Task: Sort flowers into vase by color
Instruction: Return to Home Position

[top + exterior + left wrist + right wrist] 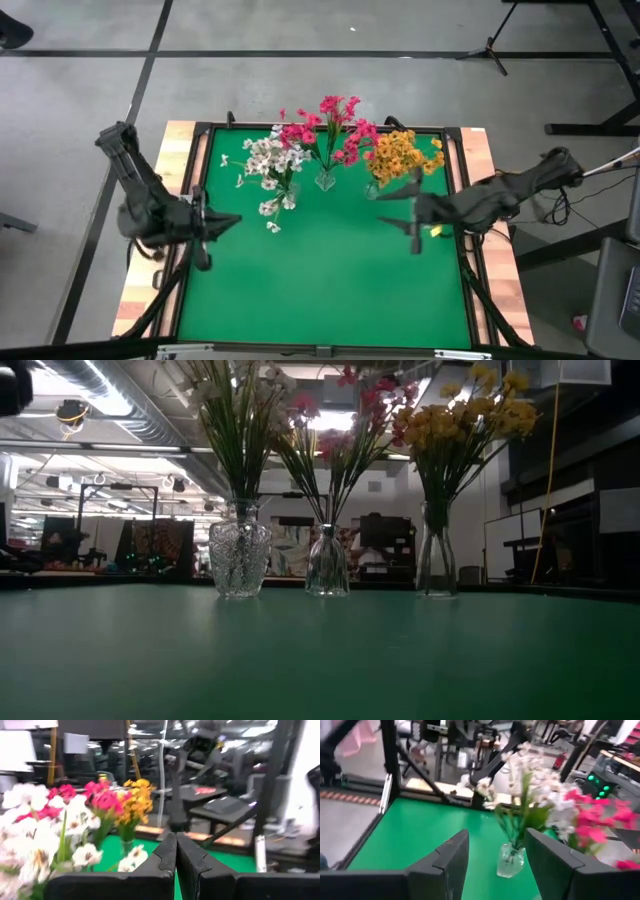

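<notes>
- Along the mat's far edge, flowers stand upright in three vases, sorted.
- We see the left gripper clenched, empty, nearer white; the right gripper spread, empty, nearer yellow.

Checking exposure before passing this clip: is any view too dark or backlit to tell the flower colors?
High view: even light, the white flowers, pink flowers and yellow flowers read clearly on the green mat. Low view: backlit by ceiling lights, so blossoms look dim and the mat dark. Left wrist view: the nearest white blossoms look overbright. Right wrist view: evenly lit.
</notes>
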`<action>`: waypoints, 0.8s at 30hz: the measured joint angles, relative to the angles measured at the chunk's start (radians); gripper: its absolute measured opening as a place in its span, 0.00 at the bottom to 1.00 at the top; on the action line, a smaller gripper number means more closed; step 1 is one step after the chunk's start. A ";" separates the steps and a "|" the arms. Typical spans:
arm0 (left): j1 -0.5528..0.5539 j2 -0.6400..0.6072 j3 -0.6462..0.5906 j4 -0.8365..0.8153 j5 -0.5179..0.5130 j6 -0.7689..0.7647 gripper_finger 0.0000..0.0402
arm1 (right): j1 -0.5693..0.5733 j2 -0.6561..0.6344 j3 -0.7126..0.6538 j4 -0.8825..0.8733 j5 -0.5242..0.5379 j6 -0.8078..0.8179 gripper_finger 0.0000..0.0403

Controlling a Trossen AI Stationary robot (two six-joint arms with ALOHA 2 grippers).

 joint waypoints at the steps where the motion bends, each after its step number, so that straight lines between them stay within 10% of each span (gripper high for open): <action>1: 0.006 -0.031 0.000 -0.003 0.035 0.001 0.00 | 0.008 -0.023 0.000 -0.011 0.018 0.012 0.48; 11: 0.032 -0.275 0.000 -0.055 0.194 0.007 0.00 | 0.012 -0.198 -0.023 -0.091 0.037 0.075 0.48; 24: 0.032 -0.517 0.000 -0.280 0.601 -0.027 0.00 | 0.011 -0.541 -0.457 0.291 -0.010 0.033 0.48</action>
